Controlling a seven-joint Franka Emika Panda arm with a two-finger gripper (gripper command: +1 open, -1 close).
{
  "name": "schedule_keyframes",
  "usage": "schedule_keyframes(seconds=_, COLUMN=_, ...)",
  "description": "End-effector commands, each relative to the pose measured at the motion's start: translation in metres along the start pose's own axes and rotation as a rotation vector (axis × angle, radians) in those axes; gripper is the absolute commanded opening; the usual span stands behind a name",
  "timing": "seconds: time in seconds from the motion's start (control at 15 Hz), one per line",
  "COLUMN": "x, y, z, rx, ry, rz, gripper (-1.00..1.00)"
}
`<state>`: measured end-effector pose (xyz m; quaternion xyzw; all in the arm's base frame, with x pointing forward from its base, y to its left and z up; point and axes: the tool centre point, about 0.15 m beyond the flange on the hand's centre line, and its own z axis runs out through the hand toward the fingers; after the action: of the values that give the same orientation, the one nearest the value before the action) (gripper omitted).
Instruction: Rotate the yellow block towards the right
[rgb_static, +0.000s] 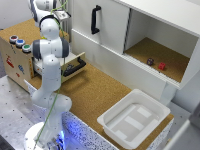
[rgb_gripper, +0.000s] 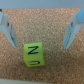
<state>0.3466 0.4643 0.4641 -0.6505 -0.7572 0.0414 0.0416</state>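
The yellow block (rgb_gripper: 34, 54) lies on the cork surface in the wrist view, with a dark "N" on its top face and a "U" on the side face. My gripper (rgb_gripper: 40, 36) is open and empty above it. One finger (rgb_gripper: 8, 31) and the other finger (rgb_gripper: 71, 31) stand wide apart on either side, and neither touches the block. In the exterior view the arm (rgb_static: 50, 47) reaches over the cork top of the wooden box at the view's left. The block is hidden from that view.
A wooden box with coloured buttons (rgb_static: 17, 42) and a drawer with a black handle (rgb_static: 74, 66) stand by the arm. A white cabinet has a door handle (rgb_static: 95, 20); its open compartment holds a red block (rgb_static: 162, 66) and a dark object (rgb_static: 150, 61). A white bin (rgb_static: 135, 117) sits at the front.
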Motion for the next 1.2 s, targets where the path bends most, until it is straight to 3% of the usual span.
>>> schedule_keyframes(seconds=0.0, x=-0.028, y=-0.028, z=0.015, rx=-0.186, ry=0.01, rz=0.01, gripper=1.0)
schedule_keyframes(seconds=0.4, x=-0.02, y=-0.041, z=0.039, rx=-0.184, ry=0.041, rz=-0.012, gripper=1.0)
schedule_keyframes(seconds=0.8, x=-0.009, y=-0.019, z=0.045, rx=-0.181, ry=0.059, rz=-0.002, gripper=1.0)
schedule_keyframes(seconds=0.87, x=-0.009, y=-0.016, z=0.044, rx=-0.184, ry=0.056, rz=0.0, gripper=-1.0)
schedule_keyframes(seconds=1.13, x=-0.016, y=-0.007, z=0.038, rx=-0.173, ry=0.057, rz=0.017, gripper=-1.0)
